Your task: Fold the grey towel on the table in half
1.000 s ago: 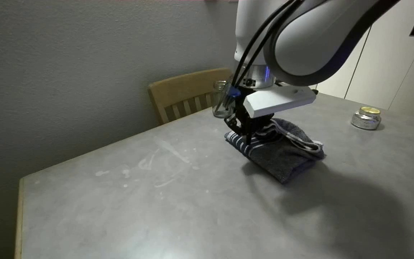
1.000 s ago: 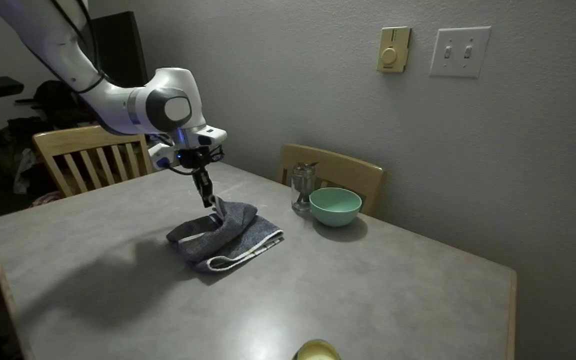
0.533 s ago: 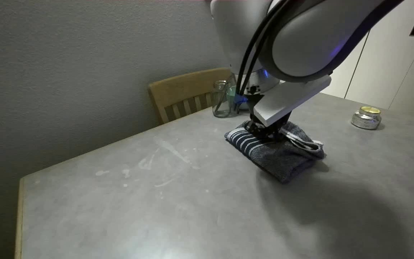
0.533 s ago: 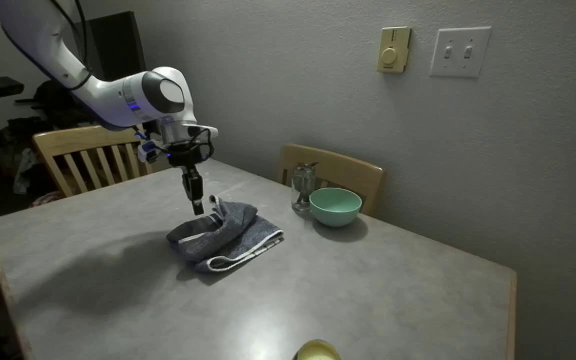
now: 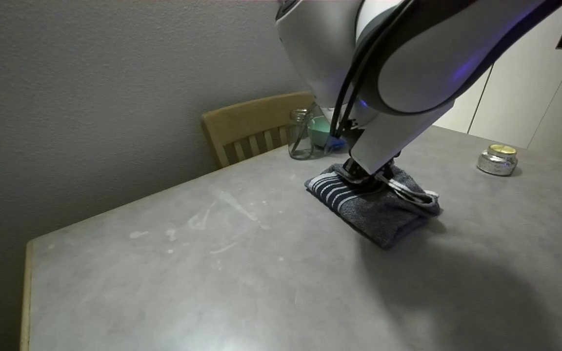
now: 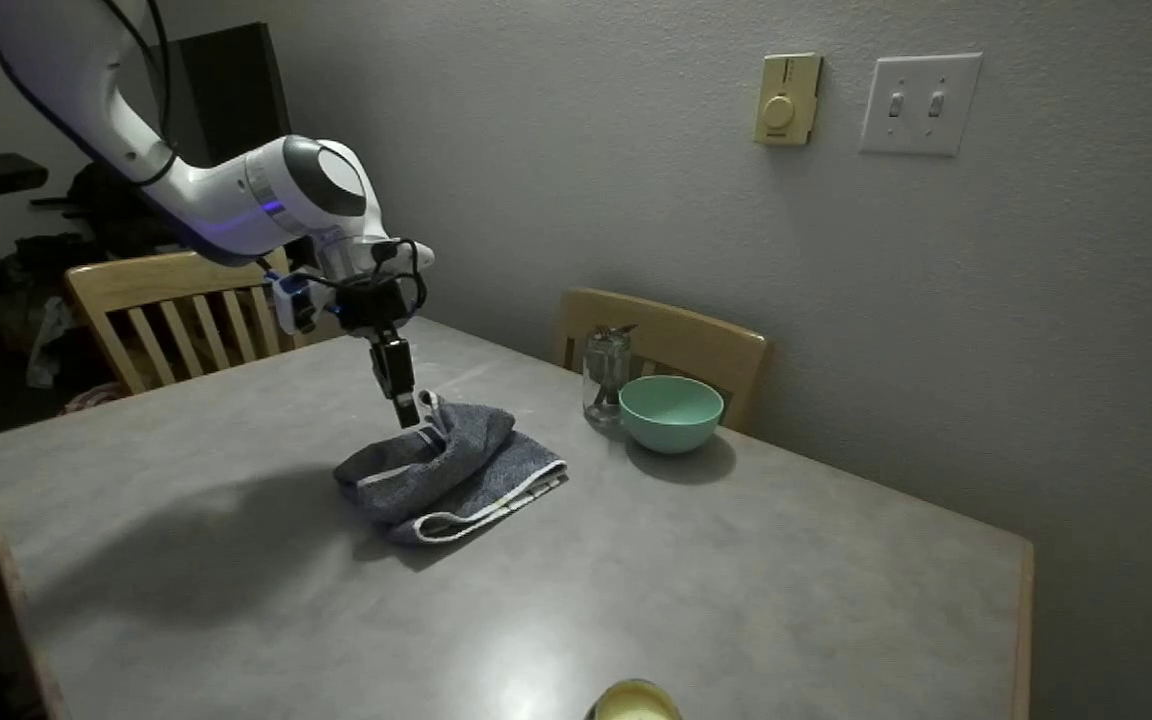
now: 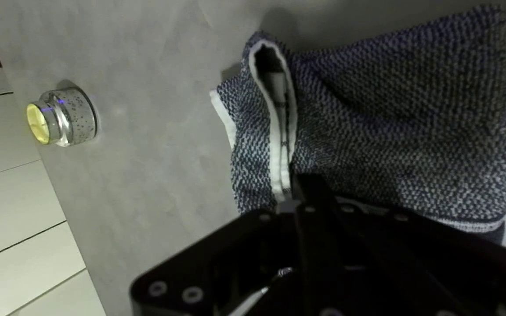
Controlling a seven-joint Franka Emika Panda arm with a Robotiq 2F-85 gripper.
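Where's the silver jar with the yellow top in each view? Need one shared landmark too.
In an exterior view: silver jar at the right, above and right of the grey towel.
In an exterior view: silver jar mostly cut off at the bottom edge, below and right of the towel.
In the wrist view: silver jar at the left, left of the towel.
Shared landmark: grey towel.

Homelike dining area, wooden chairs [image 6: 701, 338] at a table [image 6: 686, 560], green bowl [image 6: 671, 420], wall dial [image 6: 788, 100], light-switch plate [image 6: 921, 105]
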